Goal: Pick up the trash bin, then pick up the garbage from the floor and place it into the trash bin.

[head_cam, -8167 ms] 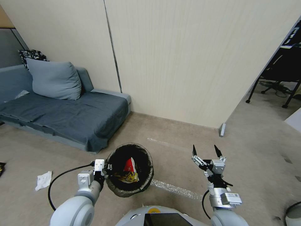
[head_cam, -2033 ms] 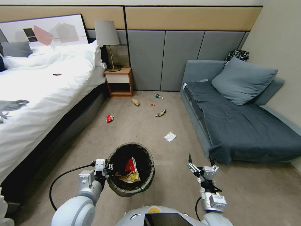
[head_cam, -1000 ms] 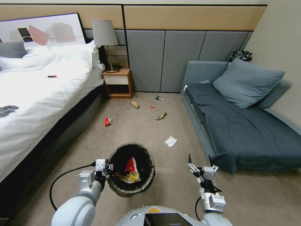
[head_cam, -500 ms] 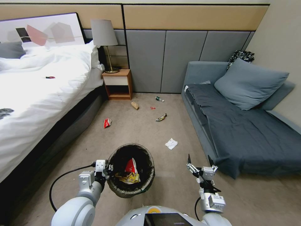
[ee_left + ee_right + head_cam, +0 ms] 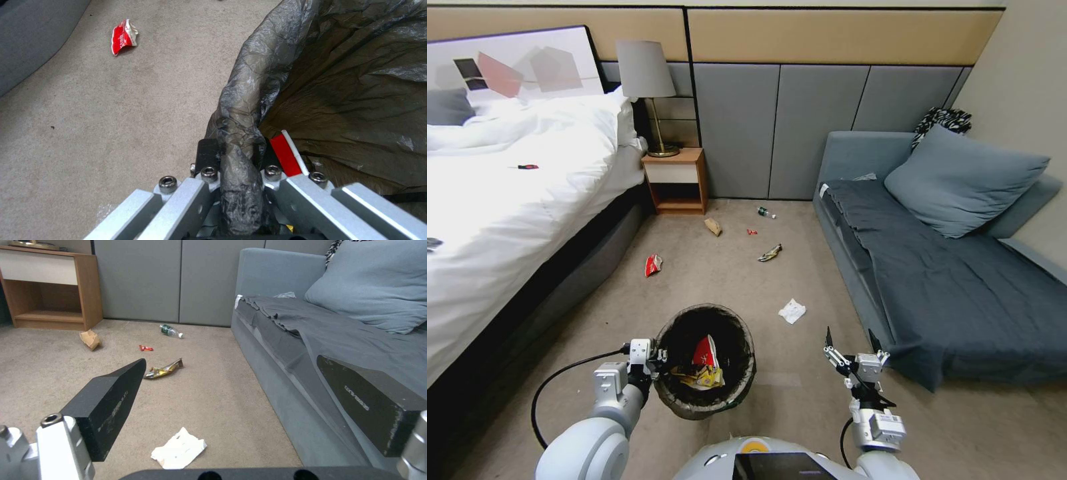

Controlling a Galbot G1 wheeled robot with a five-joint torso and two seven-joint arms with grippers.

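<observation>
Bagged trash bin [image 5: 706, 360] pinched by left gripper [image 5: 650, 363]; right gripper [image 5: 851, 343] spread wide

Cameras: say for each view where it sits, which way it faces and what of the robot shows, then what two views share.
Head view: on the robot's head, facing forward and down; both arms show, the left tool gripping the trash bin, the right tool open.
Left wrist view: on the left wrist, facing the bin's bagged rim clamped in the left tool, with the floor beside it.
Right wrist view: on the right wrist, facing across the floor between its open black fingers.
Shared: the white tissue shows in the head and right wrist views.
</observation>
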